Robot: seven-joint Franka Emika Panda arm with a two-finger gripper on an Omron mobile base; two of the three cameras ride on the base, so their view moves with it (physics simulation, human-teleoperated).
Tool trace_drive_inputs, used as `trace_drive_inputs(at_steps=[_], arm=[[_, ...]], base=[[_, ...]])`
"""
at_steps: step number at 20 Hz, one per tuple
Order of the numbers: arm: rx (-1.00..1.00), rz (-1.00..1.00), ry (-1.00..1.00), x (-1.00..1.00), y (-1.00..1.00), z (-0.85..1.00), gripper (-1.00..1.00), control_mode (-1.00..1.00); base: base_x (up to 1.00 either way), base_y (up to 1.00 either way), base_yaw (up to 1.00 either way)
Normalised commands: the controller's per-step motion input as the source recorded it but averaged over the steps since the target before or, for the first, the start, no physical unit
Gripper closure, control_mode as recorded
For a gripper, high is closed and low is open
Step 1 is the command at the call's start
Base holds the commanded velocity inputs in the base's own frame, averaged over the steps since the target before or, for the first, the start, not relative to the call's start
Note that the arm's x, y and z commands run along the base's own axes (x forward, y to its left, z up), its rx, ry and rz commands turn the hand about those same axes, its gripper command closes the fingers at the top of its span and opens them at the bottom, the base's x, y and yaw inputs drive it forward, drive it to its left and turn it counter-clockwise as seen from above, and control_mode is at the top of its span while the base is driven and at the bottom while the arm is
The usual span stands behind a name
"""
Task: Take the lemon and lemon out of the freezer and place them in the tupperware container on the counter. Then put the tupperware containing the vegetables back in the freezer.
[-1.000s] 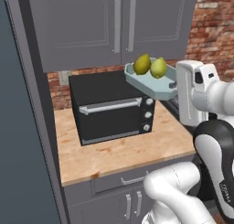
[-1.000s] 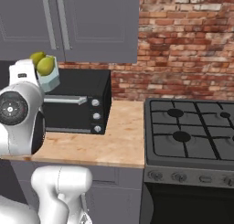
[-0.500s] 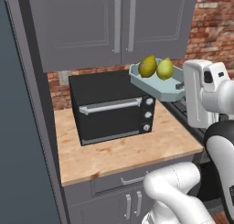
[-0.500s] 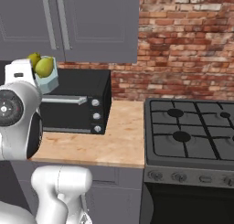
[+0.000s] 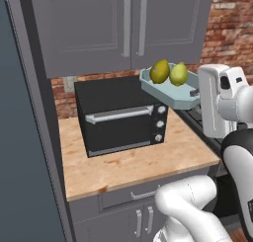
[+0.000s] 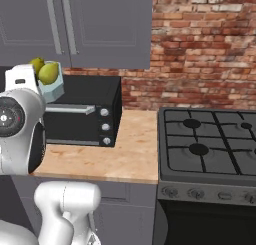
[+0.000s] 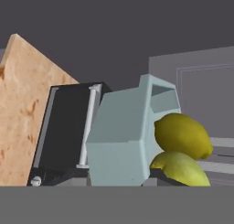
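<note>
Since a second ago, the tray (image 5: 170, 92) with the two lemons has drifted a little to the right in the left base view, along with the white arm carrying it.

From left to right in the left base view: a tall dark freezer (image 5: 20, 137) runs down the left edge. Beside it lies a tan wooden counter (image 5: 128, 162) with a black microwave (image 5: 121, 115) standing on it, under grey wall cupboards (image 5: 123, 26). Above the microwave's right end, well clear of the counter, hangs the pale blue tray, slightly tilted. Two lemons sit inside it, touching each other: a duller olive lemon (image 5: 159, 71) on the left and a brighter lemon (image 5: 178, 74) on the right. The gripper (image 5: 196, 93) meets the tray's right edge, just in front of the white hand.

In the right base view, the tray (image 6: 51, 89) and lemons peek out above the arm at the left, the microwave (image 6: 92, 111) sits behind them, and a black gas stove (image 6: 210, 149) stands at the right before a brick wall (image 6: 200, 54).

In the hand view, the tray (image 7: 121, 141) rises straight from the bottom edge where the finger tips sit, with both lemons against its right side. The jaws stand narrowly apart, clamped on the tray's rim.
</note>
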Motion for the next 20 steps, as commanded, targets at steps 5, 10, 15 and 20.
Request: trace_drive_inputs(at_steps=[5,10,15,20], arm=[[0.00,0.00,0.00,0.00,0.00,0.00,1.00,1.00],[0.00,0.00,0.00,0.00,0.00,0.00,1.00,1.00],[0.00,0.00,0.00,0.00,0.00,0.00,1.00,1.00],[0.00,0.00,0.00,0.00,0.00,0.00,1.00,1.00]], base=[[-0.61,0.00,0.00],[-0.96,0.00,0.00],[-0.84,0.08,0.00],[-0.53,0.35,0.00]])
